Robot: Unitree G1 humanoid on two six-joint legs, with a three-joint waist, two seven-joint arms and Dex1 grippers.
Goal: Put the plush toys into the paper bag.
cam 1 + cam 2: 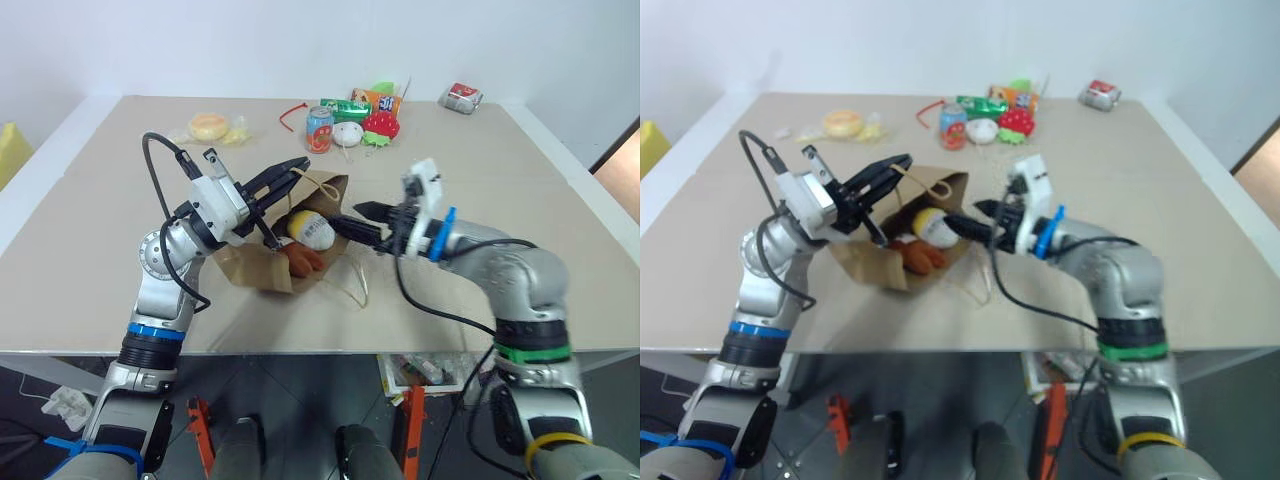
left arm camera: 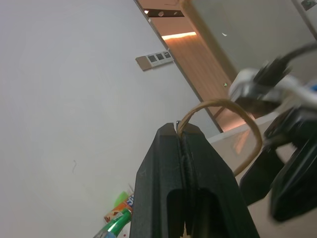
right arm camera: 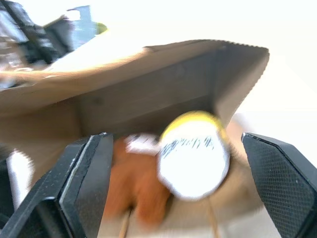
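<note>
A plain brown kraft paper bag [image 1: 262, 262] lies on its side near the front edge of a beige table [image 1: 120, 200], its mouth facing the robot's right; the left gripper [image 1: 297, 168], its two black fingers clenched together, pinches one thin tan twisted-cord loop handle [image 2: 237, 130] and holds the upper lip of the bag raised above the table; the second cord handle [image 1: 357, 283] trails loose on the tabletop beside the mouth. Inside the opening sit both plush toys: a white egg-shaped toy with a yellow top and dark lettering [image 3: 194, 154], and, just beside and touching it, a brown monkey-like animal [image 3: 134, 184] lying lower, nearer the bag's bottom fold. The right gripper [image 1: 357, 219] stands at the mouth of the bag, pointing into it, its fingers [image 3: 81, 184] spread wide on either side of the egg toy and grasping nothing. At the far side of the table, well apart from the bag, rest a red drink can [image 1: 319, 129], a red strawberry-shaped toy with green leaves [image 1: 381, 125], a small white ball toy [image 1: 347, 133] and a yellow bun-like item [image 1: 209, 125].
</note>
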